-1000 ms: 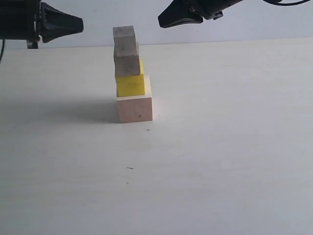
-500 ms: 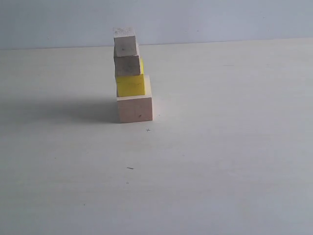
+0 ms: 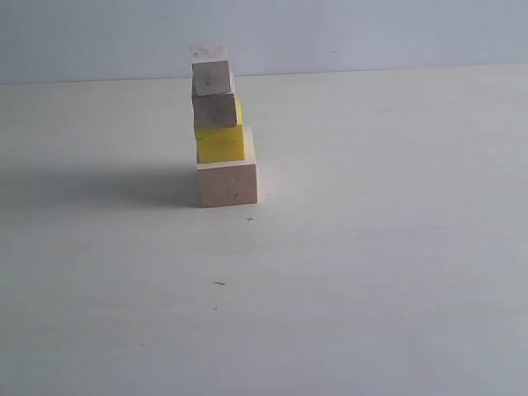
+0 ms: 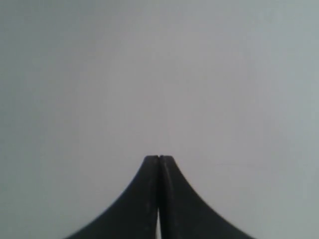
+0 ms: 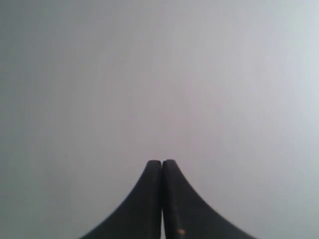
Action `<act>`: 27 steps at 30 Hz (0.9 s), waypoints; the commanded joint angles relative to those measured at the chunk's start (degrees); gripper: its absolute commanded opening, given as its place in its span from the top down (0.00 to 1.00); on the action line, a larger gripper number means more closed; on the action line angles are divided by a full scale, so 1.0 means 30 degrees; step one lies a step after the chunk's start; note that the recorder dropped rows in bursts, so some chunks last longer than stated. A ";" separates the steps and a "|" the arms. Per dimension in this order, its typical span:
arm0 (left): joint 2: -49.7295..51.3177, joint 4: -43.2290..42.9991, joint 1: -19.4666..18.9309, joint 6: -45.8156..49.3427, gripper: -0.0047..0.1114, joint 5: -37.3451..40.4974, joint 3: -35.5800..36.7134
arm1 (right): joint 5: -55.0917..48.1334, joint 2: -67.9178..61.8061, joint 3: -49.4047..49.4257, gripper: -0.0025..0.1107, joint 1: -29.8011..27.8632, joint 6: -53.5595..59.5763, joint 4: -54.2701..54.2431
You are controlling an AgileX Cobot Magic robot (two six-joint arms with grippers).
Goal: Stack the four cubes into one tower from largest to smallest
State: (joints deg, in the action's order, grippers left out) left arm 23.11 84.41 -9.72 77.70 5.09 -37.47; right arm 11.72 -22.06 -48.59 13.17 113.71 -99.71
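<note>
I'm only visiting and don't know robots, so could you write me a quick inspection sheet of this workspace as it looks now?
Surface: pale table, plain.
Job's things: tower standing; large pale wood cube at the base, then yellow cube, medium wood cube, top wood cube; upper three sit toward the base's left side.
Clutter: small dark fleck on the table.
Grippers: left gripper shut, empty; right gripper shut, empty; neither in the exterior view.
Cables: nothing seen.
Surroundings: plain pale wall.

Pale table [image 3: 371, 289], tiny dark speck [image 3: 219, 283], perhaps debris
</note>
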 commanded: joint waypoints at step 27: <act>-0.4374 0.0018 0.2501 0.0074 0.96 -0.0675 0.3250 | -0.1219 0.7352 0.5006 0.98 -0.0080 -0.7251 -0.0078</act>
State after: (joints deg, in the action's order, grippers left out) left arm 10.37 84.41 -2.49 77.70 2.75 -27.82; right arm 7.84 -0.22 -33.81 13.17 92.11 -99.99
